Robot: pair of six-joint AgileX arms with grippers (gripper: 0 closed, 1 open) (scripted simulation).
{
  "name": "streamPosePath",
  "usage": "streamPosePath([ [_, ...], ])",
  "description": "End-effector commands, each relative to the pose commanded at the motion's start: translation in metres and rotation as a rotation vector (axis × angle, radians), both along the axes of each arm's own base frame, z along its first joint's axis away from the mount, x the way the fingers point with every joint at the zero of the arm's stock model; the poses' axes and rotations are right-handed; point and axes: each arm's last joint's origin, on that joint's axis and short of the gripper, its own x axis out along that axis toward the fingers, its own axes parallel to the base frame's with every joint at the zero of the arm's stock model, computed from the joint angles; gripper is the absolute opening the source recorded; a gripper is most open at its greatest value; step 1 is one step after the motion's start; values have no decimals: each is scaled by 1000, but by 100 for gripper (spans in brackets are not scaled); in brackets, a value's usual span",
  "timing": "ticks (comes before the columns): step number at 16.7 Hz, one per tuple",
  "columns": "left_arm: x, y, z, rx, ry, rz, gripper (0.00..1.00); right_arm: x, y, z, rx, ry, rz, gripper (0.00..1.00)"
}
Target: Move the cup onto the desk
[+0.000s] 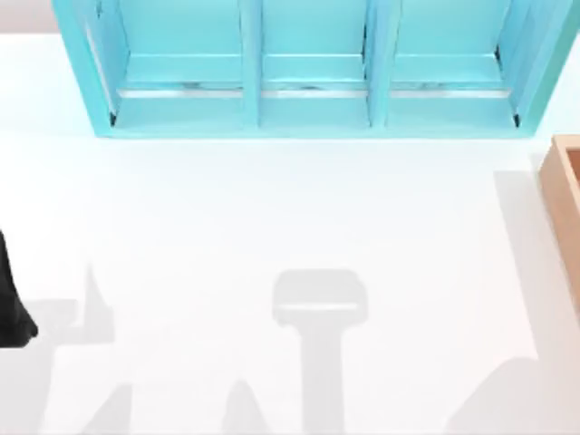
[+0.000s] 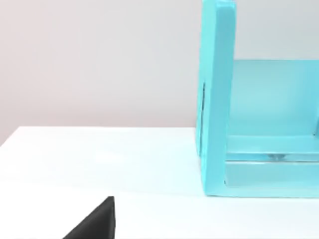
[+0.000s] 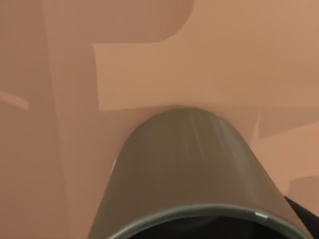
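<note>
Cup sitting inside the wooden box, seen close from my right wrist camera.

From above, I am looking at the white table [image 1: 272,227] with the turquoise shelf unit [image 1: 313,68] standing along its far edge and a corner of the tan wooden box [image 1: 566,195] showing at the right edge; my left arm [image 1: 11,304] is sitting parked as a dark shape at the left edge. From the left wrist, I am seeing the shelf unit [image 2: 249,124] standing on the table [image 2: 99,159], and a black corner of the left hand [image 2: 97,224] poking into the picture; I cannot tell whether it is released or clenched. From the right wrist, the grey-olive cup [image 3: 187,174] is looming very close against the tan floor and walls of the box [image 3: 149,50], its rim nearest the camera. A dark sliver beside the rim may belong to the right hand, and I cannot tell that hand's state.
</note>
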Motion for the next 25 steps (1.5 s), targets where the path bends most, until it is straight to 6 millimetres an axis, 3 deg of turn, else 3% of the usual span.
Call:
streamPosePath([
  [5,0,0,0,0,0,0,100,4,8,10,-1,-2,-6,0],
  [9,0,0,0,0,0,0,100,11,46,48,1,8,-4,0],
  [14,0,0,0,0,0,0,100,3,96,96,-1,2,0,0],
  [21,0,0,0,0,0,0,100,3,102,100,0,-2,-3,0],
  [25,0,0,0,0,0,0,100,8,142,107,-8,-36,25,0],
])
